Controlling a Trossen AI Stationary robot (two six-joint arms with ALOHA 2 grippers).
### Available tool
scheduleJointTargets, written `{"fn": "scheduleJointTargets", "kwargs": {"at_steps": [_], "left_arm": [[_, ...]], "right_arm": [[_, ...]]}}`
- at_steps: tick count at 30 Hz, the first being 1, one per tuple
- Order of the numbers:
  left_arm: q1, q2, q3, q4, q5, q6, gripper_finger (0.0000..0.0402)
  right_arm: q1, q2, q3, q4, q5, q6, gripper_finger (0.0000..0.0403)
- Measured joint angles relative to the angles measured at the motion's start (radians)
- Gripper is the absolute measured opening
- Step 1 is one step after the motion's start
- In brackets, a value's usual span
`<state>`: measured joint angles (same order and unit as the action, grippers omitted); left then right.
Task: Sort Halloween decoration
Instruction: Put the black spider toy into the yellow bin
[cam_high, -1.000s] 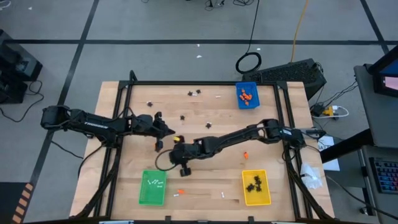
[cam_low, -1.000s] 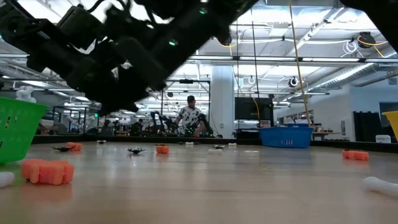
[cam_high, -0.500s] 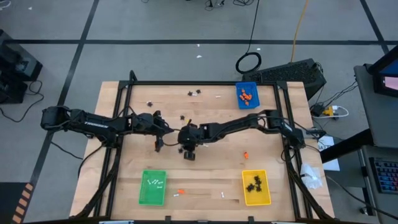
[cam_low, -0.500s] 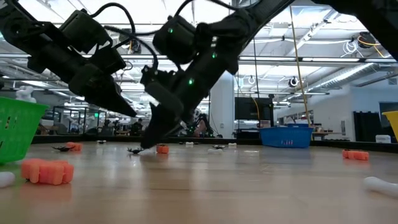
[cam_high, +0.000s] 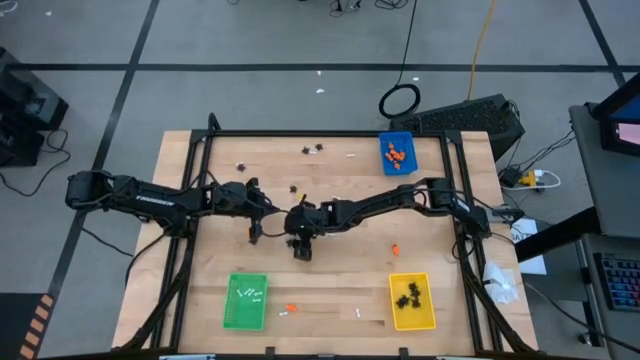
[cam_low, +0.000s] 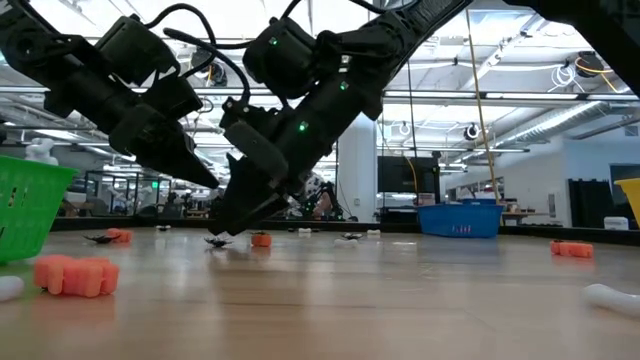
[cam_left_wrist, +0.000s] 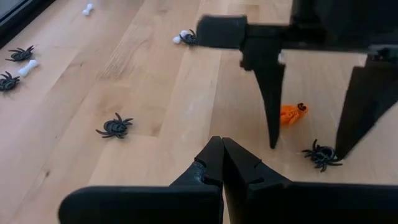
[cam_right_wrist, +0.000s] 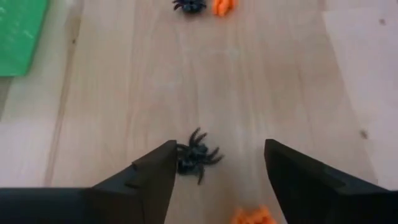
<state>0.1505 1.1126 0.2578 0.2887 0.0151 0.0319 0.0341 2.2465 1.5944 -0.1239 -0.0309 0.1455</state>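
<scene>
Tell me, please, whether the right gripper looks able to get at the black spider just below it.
Probably yes: the right gripper is open with the black spider between its fingers on bare table, nothing blocking.

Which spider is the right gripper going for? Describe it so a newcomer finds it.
Start at the table's middle, where both arms meet. The right gripper stands open there, and the black spider lies on the wood between its fingers; other spiders nearby lie outside them.

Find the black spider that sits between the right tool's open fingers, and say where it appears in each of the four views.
High view: small dark shape just left of the right tool's fingers, mid-table.
Low view: black spider on the wood at the right tool's tips, left of centre.
Left wrist view: spider, lower right, between the other arm's fingers.
Right wrist view: spider, centre, by one finger.
Shared landmark: orange lump beside it.
</scene>
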Motion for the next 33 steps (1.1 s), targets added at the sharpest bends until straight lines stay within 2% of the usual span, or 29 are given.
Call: {"fn": "scheduleJointTargets", "kwargs": {"at_steps": [12,25,33], "left_arm": [[0.0,0.0,0.0,0.001,0.0,-0.001,0.0],[0.0,0.0,0.0,0.001,0.0,-0.001,0.0],[0.0,0.0,0.0,0.001,0.0,-0.002,0.0]], "right_arm": [[-0.002,0.035,0.003,0.02,0.002,-0.011,0.017],[-0.001,0.036,0.002,0.023,-0.012,-0.045,0.0009],[0.003,-0.004,-0.002,-0.016,-0.001,-0.061,0.0001]]}}
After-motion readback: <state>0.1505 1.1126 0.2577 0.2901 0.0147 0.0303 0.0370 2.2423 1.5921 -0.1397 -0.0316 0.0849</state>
